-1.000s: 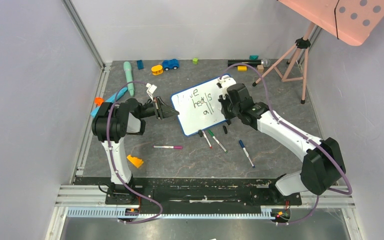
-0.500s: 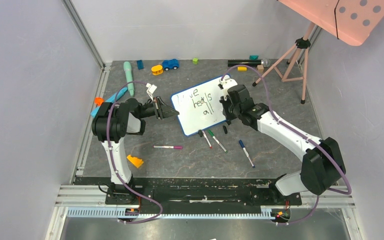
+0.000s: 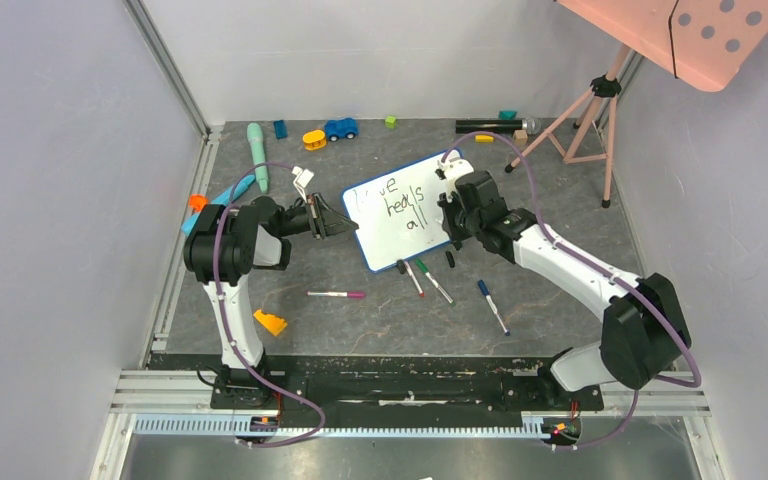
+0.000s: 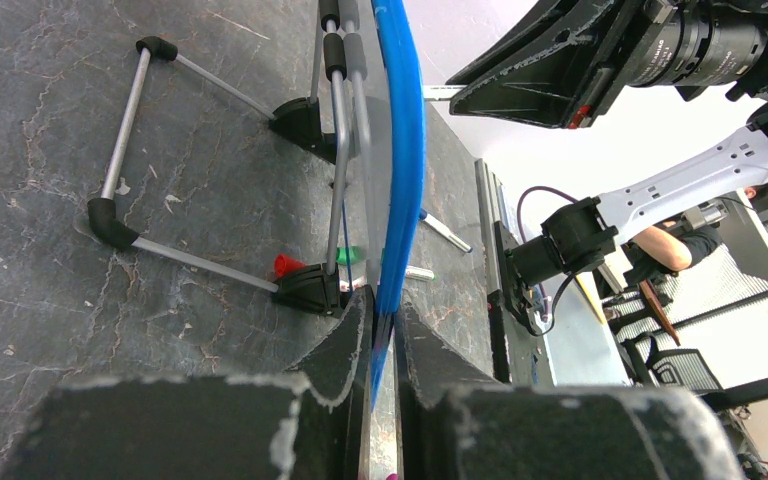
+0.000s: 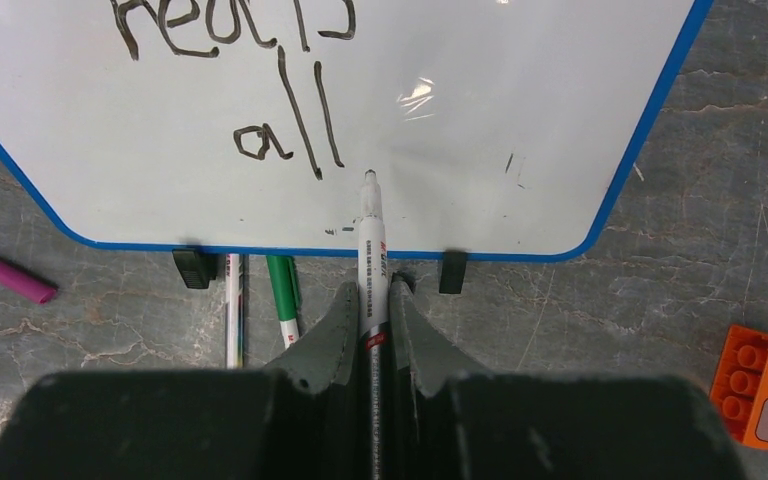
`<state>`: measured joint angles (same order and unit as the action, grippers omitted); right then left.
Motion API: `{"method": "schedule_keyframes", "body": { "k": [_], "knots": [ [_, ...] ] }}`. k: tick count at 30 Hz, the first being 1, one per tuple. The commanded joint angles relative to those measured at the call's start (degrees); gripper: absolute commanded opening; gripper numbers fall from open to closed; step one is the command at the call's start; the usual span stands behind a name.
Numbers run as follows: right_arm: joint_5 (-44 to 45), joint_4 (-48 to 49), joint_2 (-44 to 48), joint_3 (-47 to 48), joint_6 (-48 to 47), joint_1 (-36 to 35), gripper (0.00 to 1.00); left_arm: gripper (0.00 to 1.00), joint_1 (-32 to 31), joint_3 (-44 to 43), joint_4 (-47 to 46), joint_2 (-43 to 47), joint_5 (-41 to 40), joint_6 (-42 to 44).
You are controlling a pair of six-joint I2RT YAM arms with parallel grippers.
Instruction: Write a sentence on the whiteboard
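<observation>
The whiteboard (image 3: 380, 245), white with a blue frame, stands tilted on the table's middle. The sentence (image 3: 400, 208) reads "Love heals all" in dark staggered lines. My left gripper (image 3: 345, 222) is shut on the board's left blue edge (image 4: 400, 150), which runs between the fingertips (image 4: 382, 310). My right gripper (image 3: 454, 216) is shut on a white marker (image 5: 370, 240). The marker's tip is at the board (image 5: 520, 100), just right of and below "all" (image 5: 285, 130). I cannot tell if the tip touches.
A purple marker (image 3: 337, 294), red (image 3: 413, 277), green (image 3: 436, 283) and blue (image 3: 493, 306) markers and a black cap (image 3: 450, 258) lie in front of the board. An orange wedge (image 3: 270, 322) lies near left. Toys (image 3: 340, 128) line the back; a tripod (image 3: 580, 110) stands back right.
My right gripper with the marker has moved slightly down over the board's right part. The left arm and the board have not moved.
</observation>
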<state>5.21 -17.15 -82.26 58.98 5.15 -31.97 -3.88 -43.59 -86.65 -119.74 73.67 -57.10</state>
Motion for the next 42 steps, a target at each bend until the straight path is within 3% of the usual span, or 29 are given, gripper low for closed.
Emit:
{"method": "schedule_keyframes", "body": {
  "k": [1,25,32,38,42],
  "knots": [
    [0.2,2.5,-0.4,0.9,0.6,0.3,0.00,0.02,-0.3,0.7,-2.6,0.6,4.1,0.6],
    [2.0,3.8,-4.6,3.6,0.3,0.3,0.00,0.02,-0.3,0.7,-2.6,0.6,4.1,0.6],
    [-2.1,4.7,-4.6,3.4,-0.5,0.2,0.00,0.02,-0.3,0.9,-2.6,0.8,4.1,0.9],
    [3.2,3.2,-4.5,3.8,0.1,0.3,0.00,0.02,-0.3,0.8,-2.6,0.7,4.2,0.8],
    [1.3,3.2,-4.6,4.0,0.6,0.3,0.00,0.02,-0.3,0.7,-2.6,0.6,4.1,0.7]
  ]
}}
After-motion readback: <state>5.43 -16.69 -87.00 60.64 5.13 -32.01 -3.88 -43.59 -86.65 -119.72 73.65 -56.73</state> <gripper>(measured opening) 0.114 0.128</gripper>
